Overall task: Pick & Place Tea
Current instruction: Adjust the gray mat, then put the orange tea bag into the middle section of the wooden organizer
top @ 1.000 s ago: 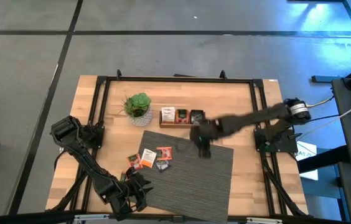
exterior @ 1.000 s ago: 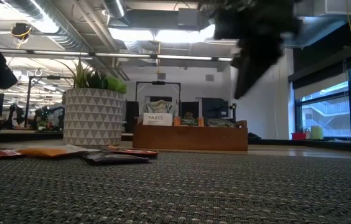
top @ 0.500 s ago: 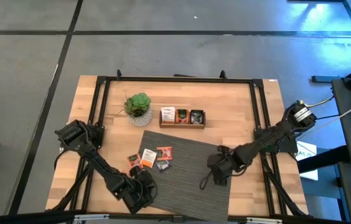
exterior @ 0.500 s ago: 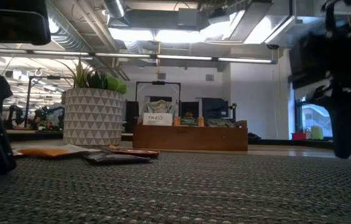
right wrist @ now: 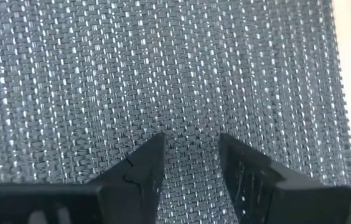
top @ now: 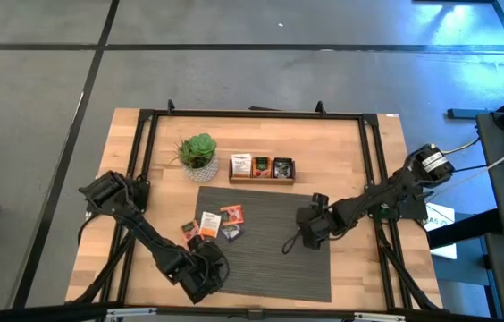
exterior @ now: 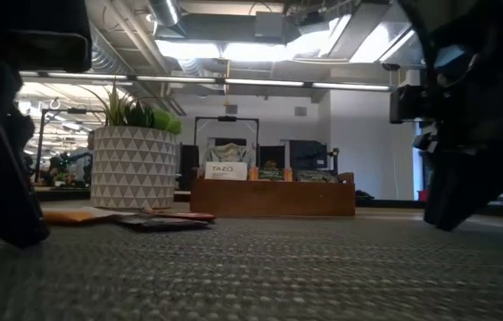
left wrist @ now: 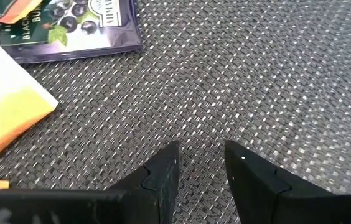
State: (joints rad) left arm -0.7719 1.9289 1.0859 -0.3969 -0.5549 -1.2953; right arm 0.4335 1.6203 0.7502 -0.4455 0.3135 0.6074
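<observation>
Several tea sachets (top: 221,224), orange-red, white and dark, lie flat on the far left part of the dark woven mat (top: 270,268). More sachets stand in the wooden tray (top: 262,168). My left gripper (top: 204,268) is open and stands low on the mat's near left corner, just nearer than the sachets. In its wrist view (left wrist: 201,158) a dark berry-print sachet (left wrist: 82,25) and a white-and-orange one (left wrist: 7,106) lie just ahead. My right gripper (top: 309,227) is part open, down on the mat's right part (right wrist: 191,149), with no sachet near it. My left gripper presses its open fingertips (left wrist: 166,165) down on the mat's near left corner (left wrist: 200,124), slanting from above. In the low view its dark tip (exterior: 20,236) meets the weave. The mat lies flat under it. My right gripper presses its part open fingertips (right wrist: 154,152) down on the mat near its right edge (right wrist: 325,74), slanting from above. The low view shows its tip (exterior: 439,221) on the mat surface. The mat stays flat on the table.
A potted plant (top: 198,154) in a white patterned pot stands left of the tray, at the mat's far left corner. A black frame (top: 252,114) runs round the tabletop. Bare wood (top: 350,161) shows to the right of the tray and the mat.
My right gripper swept from beside the tray toward the near right, came down on the mat, then drew back toward the far edge. The mat's right side swung with it, so the mat now lies square to the table. My left gripper moved onto the mat's near left corner.
</observation>
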